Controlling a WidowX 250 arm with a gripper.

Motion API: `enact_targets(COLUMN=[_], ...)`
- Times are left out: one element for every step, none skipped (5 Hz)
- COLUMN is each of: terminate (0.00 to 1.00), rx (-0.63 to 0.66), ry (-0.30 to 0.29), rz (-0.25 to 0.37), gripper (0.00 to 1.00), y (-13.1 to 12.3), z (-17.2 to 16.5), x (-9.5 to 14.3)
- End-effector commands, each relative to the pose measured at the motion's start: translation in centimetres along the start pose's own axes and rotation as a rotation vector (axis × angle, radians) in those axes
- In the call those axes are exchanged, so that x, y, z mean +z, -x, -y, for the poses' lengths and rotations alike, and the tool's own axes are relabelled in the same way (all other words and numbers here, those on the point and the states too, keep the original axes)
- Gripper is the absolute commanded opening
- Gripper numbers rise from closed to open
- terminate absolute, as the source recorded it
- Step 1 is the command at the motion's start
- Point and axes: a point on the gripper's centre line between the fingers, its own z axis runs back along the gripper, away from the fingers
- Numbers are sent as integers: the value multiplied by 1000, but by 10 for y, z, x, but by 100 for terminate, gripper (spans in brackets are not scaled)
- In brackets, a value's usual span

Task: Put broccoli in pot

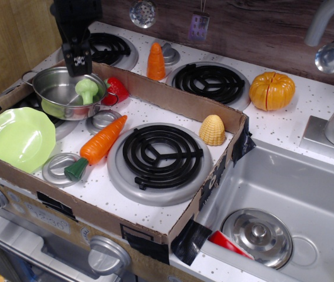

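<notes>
The pale-green broccoli [87, 89] lies inside the shiny steel pot [44, 80], towards its right side, with the stalk pointing down. The pot stands at the back left of the cardboard tray. My black gripper [77, 63] hangs just above the pot's far rim, up and a little left of the broccoli. It is apart from the broccoli, open and empty.
A carrot [99, 143], a yellow corn piece [212, 130], a light-green plate [17, 138] and a red pepper [115, 88] lie in the cardboard tray [173, 95]. An orange pumpkin [271, 90] sits behind it. A steel lid [257, 236] lies in the sink at the right.
</notes>
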Motion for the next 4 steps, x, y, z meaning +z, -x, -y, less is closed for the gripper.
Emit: enact_targets(terminate=[0, 0, 0, 100], rx=[0, 0, 0, 0], ry=[-59, -59, -59, -59], rz=[30, 30, 30, 30], gripper=[100, 100, 100, 100], y=[-10, -10, -10, -10], z=[-7, -7, -7, -7], x=[22, 22, 22, 22])
